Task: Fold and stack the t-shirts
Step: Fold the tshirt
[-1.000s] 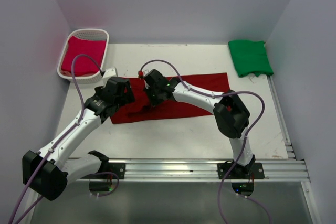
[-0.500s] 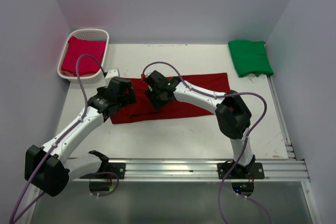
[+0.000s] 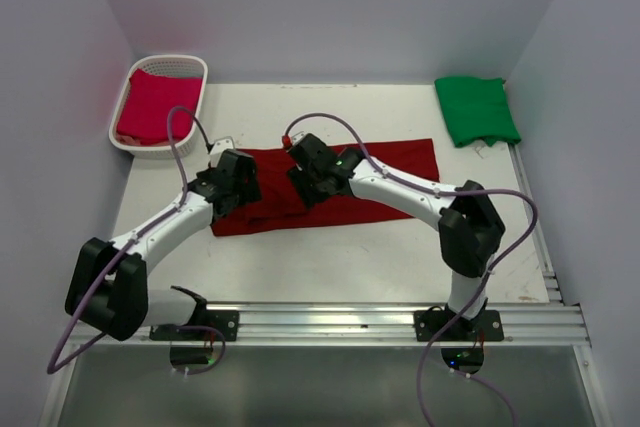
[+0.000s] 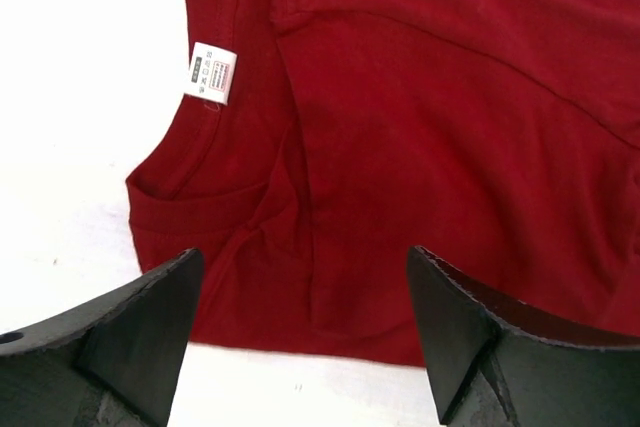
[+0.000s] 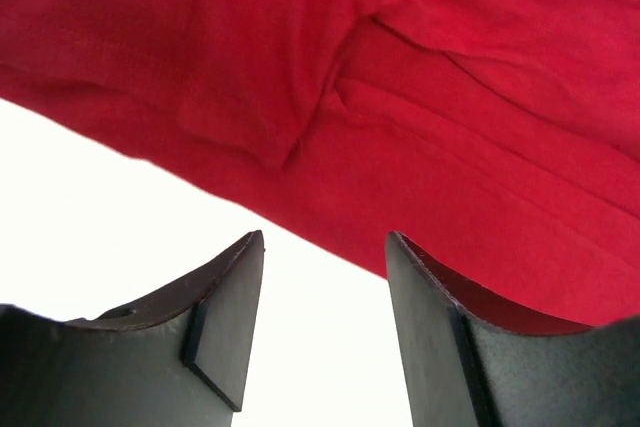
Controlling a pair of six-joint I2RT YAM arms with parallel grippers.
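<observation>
On counter (image 3: pixel 350 257): maroon t-shirt (image 3: pixel 395 162), long axis left-right. I see left pincer (image 4: pixel 305 257) spread over its collar end, right pincer (image 5: pixel 325 239) spread mid-shirt.

A small white tag (image 4: pixel 212 73) is sewn on the dark red t-shirt (image 4: pixel 430 127), ahead of the left gripper (image 4: pixel 303 252), toward its left finger. Its print is too small to read.
</observation>
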